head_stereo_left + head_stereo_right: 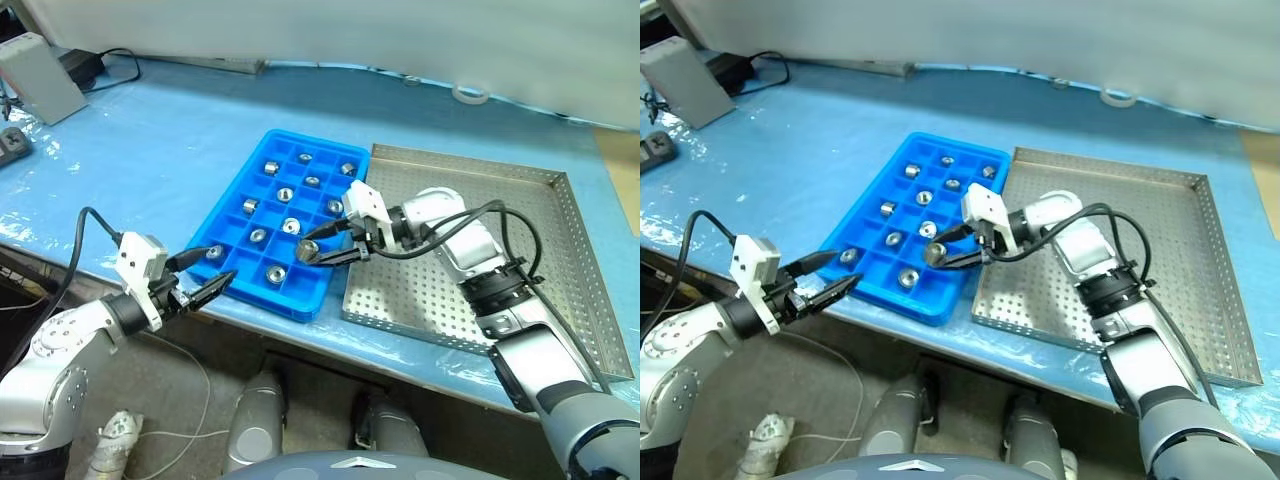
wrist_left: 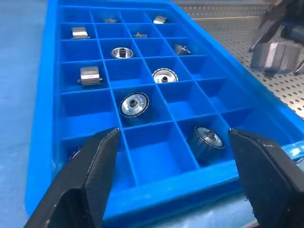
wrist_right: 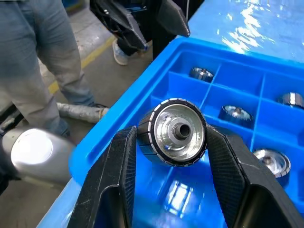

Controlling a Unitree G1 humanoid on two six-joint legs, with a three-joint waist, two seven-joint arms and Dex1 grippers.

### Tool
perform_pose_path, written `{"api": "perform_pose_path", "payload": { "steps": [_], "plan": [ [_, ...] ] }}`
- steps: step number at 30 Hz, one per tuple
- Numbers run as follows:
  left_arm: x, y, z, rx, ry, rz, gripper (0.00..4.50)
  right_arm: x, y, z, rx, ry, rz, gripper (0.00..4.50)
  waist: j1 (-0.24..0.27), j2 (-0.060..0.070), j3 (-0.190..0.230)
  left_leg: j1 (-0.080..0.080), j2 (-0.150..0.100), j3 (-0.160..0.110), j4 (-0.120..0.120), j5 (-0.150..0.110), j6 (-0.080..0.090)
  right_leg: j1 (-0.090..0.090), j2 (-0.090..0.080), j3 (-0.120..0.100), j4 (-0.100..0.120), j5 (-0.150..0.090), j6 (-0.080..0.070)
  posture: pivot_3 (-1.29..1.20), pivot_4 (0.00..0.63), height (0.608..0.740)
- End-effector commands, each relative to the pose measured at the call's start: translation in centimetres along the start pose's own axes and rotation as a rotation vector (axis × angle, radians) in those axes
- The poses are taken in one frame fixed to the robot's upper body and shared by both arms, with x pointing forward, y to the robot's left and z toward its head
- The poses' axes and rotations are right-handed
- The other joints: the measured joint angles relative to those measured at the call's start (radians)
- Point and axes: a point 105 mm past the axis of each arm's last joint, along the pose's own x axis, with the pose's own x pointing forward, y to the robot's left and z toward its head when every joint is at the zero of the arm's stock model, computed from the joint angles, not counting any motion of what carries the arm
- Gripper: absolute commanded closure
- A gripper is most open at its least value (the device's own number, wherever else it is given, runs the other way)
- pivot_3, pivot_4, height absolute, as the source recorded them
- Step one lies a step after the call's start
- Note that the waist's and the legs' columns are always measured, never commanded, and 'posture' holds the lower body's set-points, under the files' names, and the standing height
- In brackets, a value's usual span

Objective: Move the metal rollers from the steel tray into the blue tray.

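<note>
The bright blue rectangular plastic tray (image 1: 262, 215), divided into a grid of small square compartments, lies on the blue-covered table (image 1: 150, 150) directly beside the large square steel tray (image 1: 560, 260) of grey perforated sheet metal with low raised rims. Several small shiny silver metal rollers (image 1: 285, 194), each ring-shaped with a dark centre hole, sit singly in compartments of the blue tray, spread from its far end to its near end. The right gripper (image 3: 173, 142) reaches across from over the steel tray and holds one further metal roller (image 3: 173, 131) clamped between its two black fingers (image 3: 114, 180), suspended above the near corner of the blue tray; the roller's open face points toward the wrist camera. The left gripper (image 1: 205, 277) hovers at the near edge of the blue tray, just off the table's front, with its two fingers spread well apart and nothing between them. A grey box (image 1: 40, 75) and black cables lie at the far left of the table. A person's legs (image 3: 42, 71) in jeans stand on the floor beyond the table edge.
</note>
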Motion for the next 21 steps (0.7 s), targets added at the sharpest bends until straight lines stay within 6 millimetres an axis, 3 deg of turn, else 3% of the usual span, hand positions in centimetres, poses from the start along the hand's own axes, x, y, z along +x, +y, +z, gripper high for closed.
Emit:
{"api": "perform_pose_path", "payload": {
  "steps": [1, 5, 12, 16, 21],
  "plan": [
    [0.0, -1.1, 1.3, 0.043, -0.052, -0.007, 0.62, 0.3, -0.2, 0.1, -0.045, -0.001, 0.017, 2.70, 0.004, -0.001, 0.000, 0.000, 0.000, 0.000, 0.000, 0.000, 0.000, 0.000, 0.000, 0.000, 0.000, 0.000, 0.000, 0.34, 0.150, 0.740],
    [0.0, -1.3, 1.2, 0.041, -0.053, 0.002, 0.62, 0.8, 0.4, -1.0, -0.059, 0.024, 0.038, 2.70, 0.005, -0.001, 0.000, 0.000, 0.000, 0.000, -0.001, 0.000, 0.000, 0.000, 0.000, 0.000, 0.000, 0.000, 0.000, 0.35, 0.150, 0.740],
    [0.1, -1.2, 1.4, 0.047, -0.065, -0.001, 0.62, 1.3, -1.6, -2.1, -0.077, 0.042, -0.072, 2.70, 0.001, -0.001, 0.000, 0.000, 0.001, 0.000, -0.002, 0.002, -0.003, -0.002, 0.001, 0.000, 0.001, 0.000, 0.000, 0.35, 0.150, 0.740],
    [0.2, -0.7, 1.5, 0.061, -0.064, 0.007, 0.62, 1.5, -1.1, -2.5, -0.102, 0.040, -0.061, 2.70, 0.002, -0.001, 0.000, 0.001, 0.001, 0.000, -0.002, 0.002, -0.003, -0.002, 0.001, 0.000, 0.001, 0.000, 0.000, 0.34, 0.150, 0.740],
    [0.6, -0.7, 1.6, 0.064, -0.065, 0.002, 0.62, 1.1, -0.7, -3.0, -0.085, 0.047, -0.048, 1.01, 0.002, -0.002, -0.001, 0.000, 0.001, 0.000, -0.002, 0.002, -0.003, -0.001, 0.001, 0.000, 0.001, 0.000, 0.000, 0.33, 0.150, 0.740]
  ]
}}
